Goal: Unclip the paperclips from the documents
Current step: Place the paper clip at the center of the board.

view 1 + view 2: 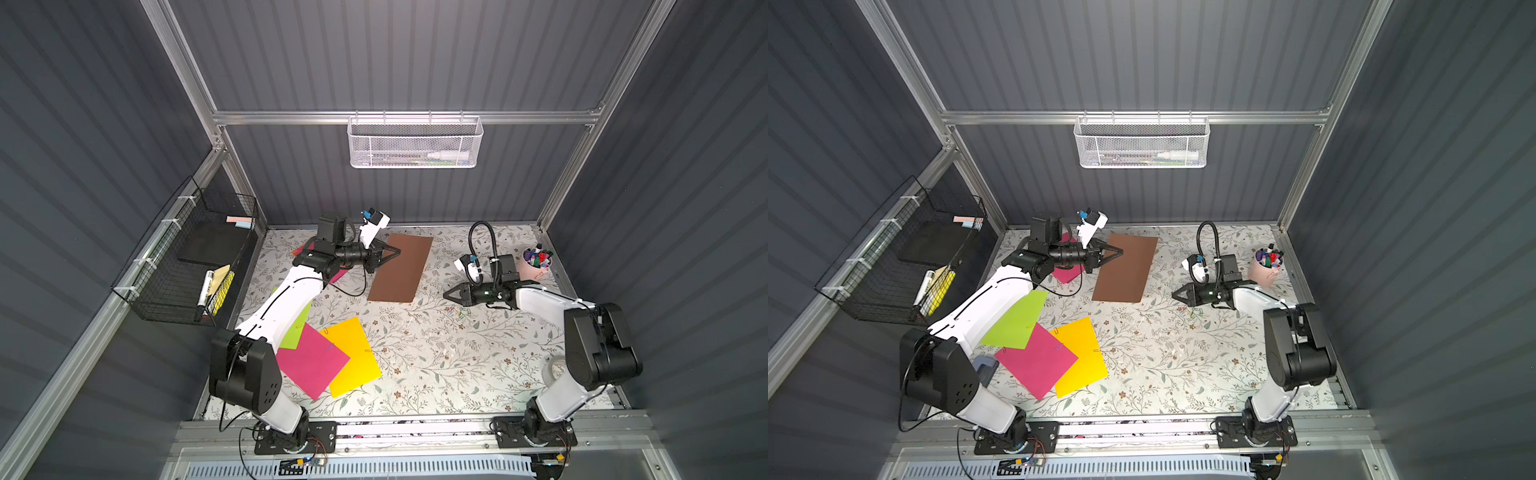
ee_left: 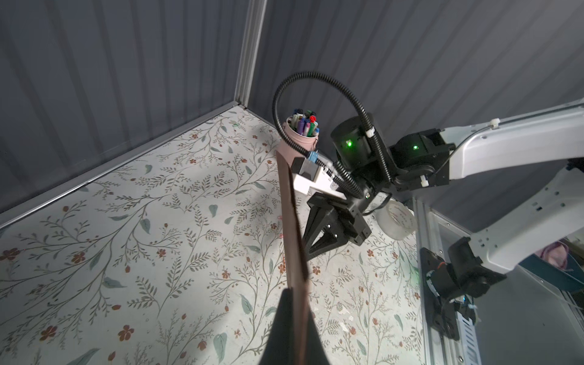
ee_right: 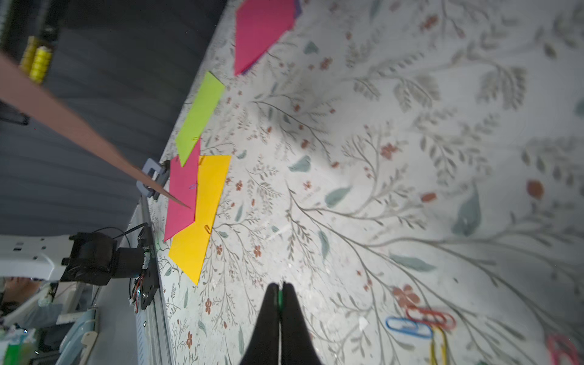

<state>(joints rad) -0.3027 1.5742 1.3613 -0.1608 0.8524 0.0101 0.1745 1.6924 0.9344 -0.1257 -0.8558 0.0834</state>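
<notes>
- Paperclip (image 3: 279,300), green and showing only as a sliver, is pinched between the closed tips of the right gripper (image 3: 280,287). As far as I can tell, its long axis runs along the fingers.
- Loose paperclips (image 3: 417,324) (blue, red, yellow, pink) lie on the floral table (image 1: 436,365) just back from those tips and off to one flank, below the claw. Both top views put the heap (image 1: 1194,311) just beside the claw's fingers.
- My guess is the coming move is a short pull back over that heap and a release. The right arm is right by it and needs little travel.
- Ahead of the right claw, near but apart, the brown sheet (image 1: 401,266) hangs raised, with the left gripper (image 1: 395,251) clamped on its far edge.
- Well ahead, the yellow sheet (image 1: 353,357), pink sheet (image 1: 309,361) and lime sheet (image 1: 1017,320) lie overlapped, each carrying small clips. They sit closer to the left arm's base.
</notes>
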